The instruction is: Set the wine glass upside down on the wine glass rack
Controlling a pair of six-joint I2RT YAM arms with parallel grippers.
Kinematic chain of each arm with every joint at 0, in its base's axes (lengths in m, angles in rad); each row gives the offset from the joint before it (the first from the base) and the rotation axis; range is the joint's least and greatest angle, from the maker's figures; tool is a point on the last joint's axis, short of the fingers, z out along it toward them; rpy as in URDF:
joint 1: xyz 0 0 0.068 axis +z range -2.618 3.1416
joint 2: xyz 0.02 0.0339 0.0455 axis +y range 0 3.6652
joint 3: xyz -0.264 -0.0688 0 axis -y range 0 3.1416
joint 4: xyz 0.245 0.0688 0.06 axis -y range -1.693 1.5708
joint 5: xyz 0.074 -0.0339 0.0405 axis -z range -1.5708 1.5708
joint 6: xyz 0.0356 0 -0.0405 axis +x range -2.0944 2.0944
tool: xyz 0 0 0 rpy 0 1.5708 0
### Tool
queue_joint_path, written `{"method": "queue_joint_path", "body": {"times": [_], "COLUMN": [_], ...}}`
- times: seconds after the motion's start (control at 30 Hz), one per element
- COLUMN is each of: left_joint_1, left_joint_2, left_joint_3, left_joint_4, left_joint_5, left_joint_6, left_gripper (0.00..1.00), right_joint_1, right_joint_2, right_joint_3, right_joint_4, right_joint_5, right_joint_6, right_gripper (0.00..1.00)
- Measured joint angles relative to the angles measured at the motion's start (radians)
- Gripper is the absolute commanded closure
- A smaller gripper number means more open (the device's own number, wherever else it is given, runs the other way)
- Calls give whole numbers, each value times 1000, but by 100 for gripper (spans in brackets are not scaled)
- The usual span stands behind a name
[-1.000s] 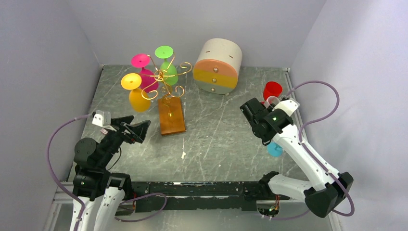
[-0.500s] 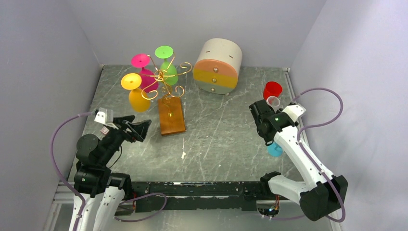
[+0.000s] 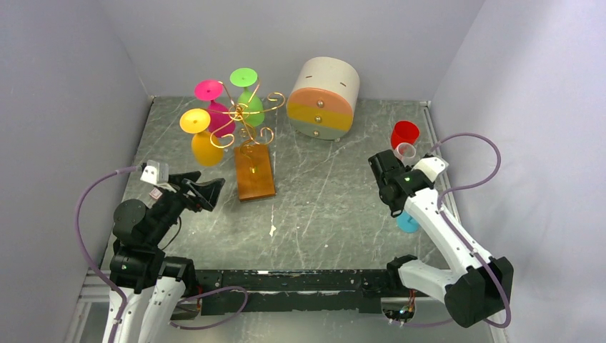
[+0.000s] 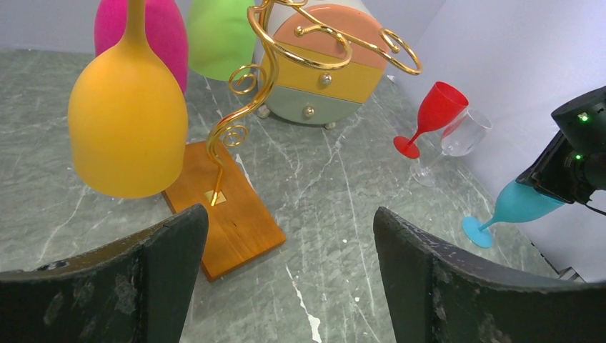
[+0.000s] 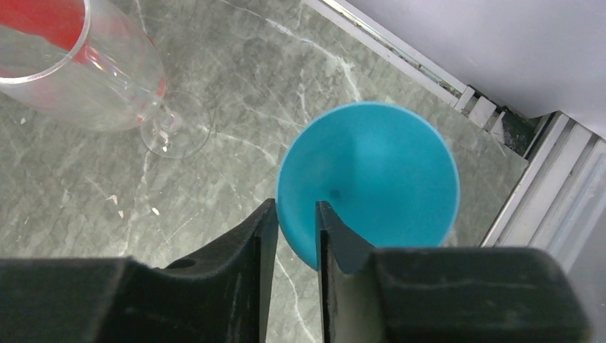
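Straddling the rim of the blue wine glass (image 5: 371, 179), the right gripper (image 5: 294, 211) has one finger over the bowl's mouth and one outside it. The jaws are narrow, and whether the pads press the wall cannot be told. The glass stands mouth-up on the grey marbled table (image 4: 343, 186), directly under this hand. A little beyond the fingertips, on the outer-finger side, stands a clear glass (image 5: 93, 86), with a red glass (image 4: 437, 107) just behind it. The left gripper (image 4: 286, 221) hangs wide open and holds nothing. Just ahead of it, toward its left finger, sits the wine glass rack (image 4: 229, 229), gold scroll wire rising from a brown wooden base. An orange glass (image 4: 125, 121) hangs bowl-down on the nearest arm, with a pink glass (image 4: 154, 36) and a green glass (image 4: 221, 36) hung beyond it. Farther ahead is a round cream drawer box (image 4: 332, 71) with peach, yellow and grey-green drawer fronts.
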Motion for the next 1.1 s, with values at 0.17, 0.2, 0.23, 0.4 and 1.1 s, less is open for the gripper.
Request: {"method": "queue_joint_path", "body": {"times": [0.17,0.2,0.23,0.4,1.1], "left_joint_1": [0,0,0,4,6], "left_joint_2": [0,0,0,0,1], "left_joint_3": [0,0,0,0,-9], "left_joint_4": [0,0,0,0,67], "left_joint_5": [11,15,18,34,98], "left_joint_6": [3,4,4,6,-11], "left_gripper": [12,12,12,12,13], "right_joint_1": [-1,-1,-1,-2,-2], "right_joint_2": [8,6,2,-43,-291], "right_joint_3": [0,0,0,3,16], "right_joint_4": [11,11,11,22,232], "right_joint_5": [-8,-10,-13,-39,-335], "right_joint_6": [-13,-18,-23,-70,-406], "right_gripper": [100,100,100,100,100]}}
